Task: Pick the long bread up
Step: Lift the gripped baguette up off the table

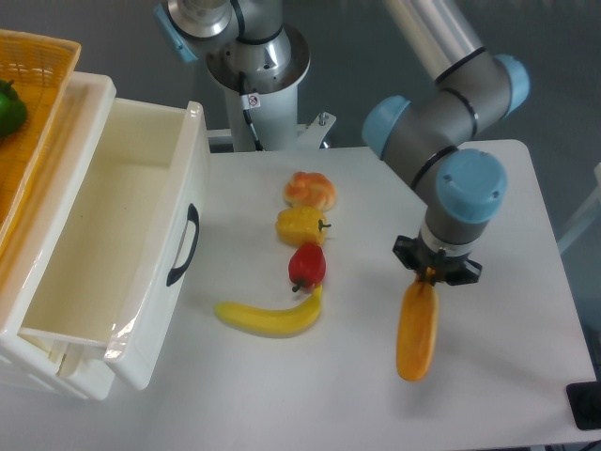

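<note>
The long bread (416, 334) is a glossy orange-golden loaf, held up over the right of the white table, its far end in the gripper. My gripper (434, 275) points straight down over that far end. Its fingers, under the black flange and blue wrist, are closed on the loaf and the loaf is off the table.
A row of toy foods lies mid-table: a small round bun (311, 190), a yellow pepper (300, 226), a red pepper (307, 266) and a curved banana (270, 317). A white open drawer unit (122, 235) stands at the left, with an orange basket (33, 103) behind it.
</note>
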Motion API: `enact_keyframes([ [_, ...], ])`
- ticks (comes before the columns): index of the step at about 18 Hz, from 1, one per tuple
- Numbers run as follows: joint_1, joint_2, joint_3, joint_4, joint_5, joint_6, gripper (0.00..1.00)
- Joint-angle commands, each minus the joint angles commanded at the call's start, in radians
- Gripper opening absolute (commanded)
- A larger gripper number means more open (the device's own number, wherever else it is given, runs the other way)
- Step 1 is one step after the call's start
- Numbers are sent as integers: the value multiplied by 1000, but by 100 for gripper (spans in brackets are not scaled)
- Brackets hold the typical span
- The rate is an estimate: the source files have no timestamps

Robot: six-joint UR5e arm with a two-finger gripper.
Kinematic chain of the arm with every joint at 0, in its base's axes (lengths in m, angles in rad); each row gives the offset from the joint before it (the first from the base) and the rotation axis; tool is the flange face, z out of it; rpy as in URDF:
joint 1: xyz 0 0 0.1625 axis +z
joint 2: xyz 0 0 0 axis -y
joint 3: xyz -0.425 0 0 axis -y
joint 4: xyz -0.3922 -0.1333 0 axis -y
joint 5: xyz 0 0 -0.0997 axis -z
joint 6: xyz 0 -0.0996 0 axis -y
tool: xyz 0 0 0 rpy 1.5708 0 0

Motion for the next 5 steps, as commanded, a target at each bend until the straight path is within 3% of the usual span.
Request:
enact_keyframes([
  [5, 6, 29, 57, -144, 15, 106, 0],
])
